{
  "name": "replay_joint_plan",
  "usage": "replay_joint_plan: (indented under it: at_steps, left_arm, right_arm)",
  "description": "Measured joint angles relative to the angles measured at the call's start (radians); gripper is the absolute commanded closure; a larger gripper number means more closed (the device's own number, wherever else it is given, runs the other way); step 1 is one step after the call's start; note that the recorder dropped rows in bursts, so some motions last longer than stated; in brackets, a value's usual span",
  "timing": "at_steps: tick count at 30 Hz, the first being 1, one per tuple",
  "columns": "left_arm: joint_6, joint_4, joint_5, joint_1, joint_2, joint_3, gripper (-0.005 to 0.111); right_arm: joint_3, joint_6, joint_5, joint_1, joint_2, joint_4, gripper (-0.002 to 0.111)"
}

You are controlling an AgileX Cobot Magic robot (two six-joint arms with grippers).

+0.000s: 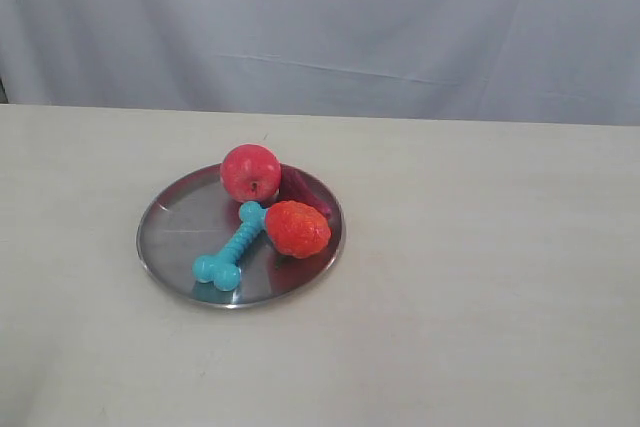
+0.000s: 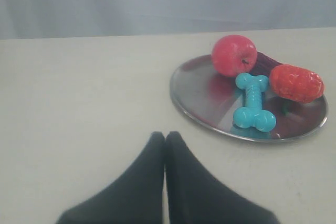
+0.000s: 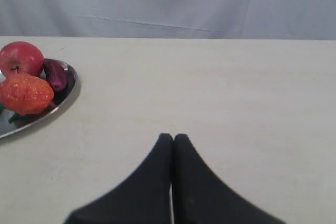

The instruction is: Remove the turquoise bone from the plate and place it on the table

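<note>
Your left claw point(image 2: 165, 139): pinched together, nothing held, parked over bare surface point(image 2: 79, 103) short of plate point(image 2: 197, 90). Right claw point(image 3: 172, 139): same, empty, farther off. Turquoise bone point(image 2: 254, 109) lies on plate, far knob tucked between apple point(image 2: 234, 55) and red fruit point(image 2: 296, 83). Near knob free by rim, likely your grasp end. No brands, labels or writing legible.

A staged lab setup: a plain beige table point(image 1: 500, 327) before a draped pale cloth backdrop point(image 1: 330, 17).
</note>
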Motion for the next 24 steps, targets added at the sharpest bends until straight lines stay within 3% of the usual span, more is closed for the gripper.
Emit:
replay_joint_plan:
  at_steps: [11,24]
  left_arm:
    - [0.0,0.0,0.0,0.0,0.0,0.0,0.107]
    - [0.0,0.0,0.0,0.0,0.0,0.0,0.107]
  right_arm:
    - [-0.201,0.003,0.049,0.0,-0.001,0.036,0.109]
    - [-0.23,0.008,0.105,0.0,-0.001,0.036,0.109]
